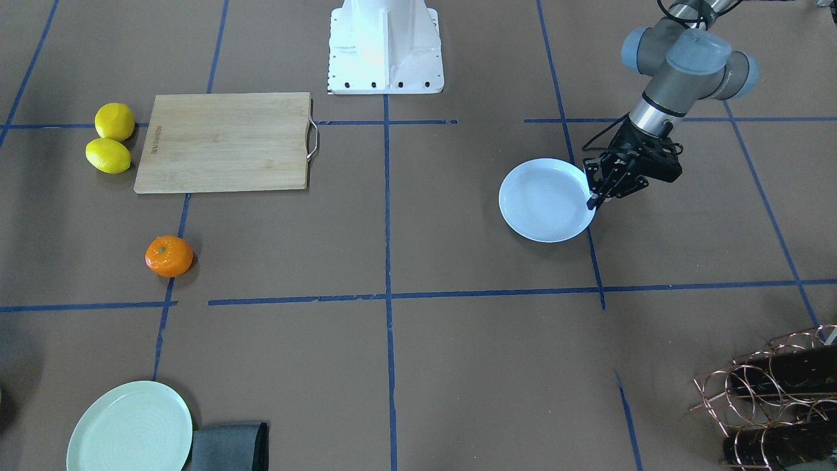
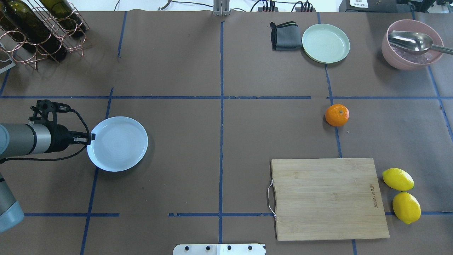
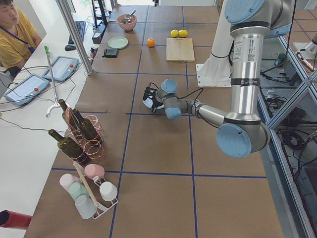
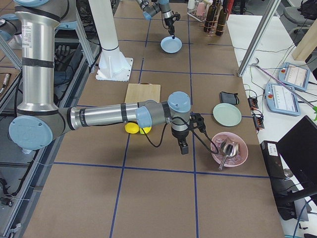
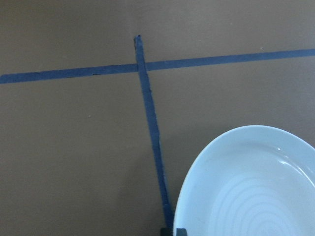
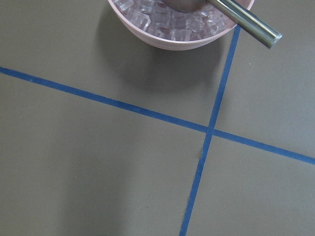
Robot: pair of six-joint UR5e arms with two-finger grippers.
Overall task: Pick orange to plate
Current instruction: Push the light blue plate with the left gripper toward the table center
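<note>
The orange (image 2: 337, 115) lies alone on the brown table, far from both arms; the front view has the orange (image 1: 169, 256) at its left. The pale bluish plate (image 2: 117, 143) is held just above the table on the other side. My left gripper (image 2: 91, 137) is shut on the plate's near rim, and its fingertips (image 5: 172, 231) meet on the edge of the plate (image 5: 256, 187) in the left wrist view. My right gripper (image 4: 184, 148) shows only in the exterior right view, hanging low next to a pink bowl; it is wide open.
A wooden cutting board (image 2: 327, 198) lies beside two lemons (image 2: 401, 191). At the far side stand a pale green plate (image 2: 326, 43), a grey cloth (image 2: 285, 36) and a pink bowl (image 2: 412, 44) holding ice and a metal scoop. A wine-bottle rack (image 2: 39, 30) fills the far left corner.
</note>
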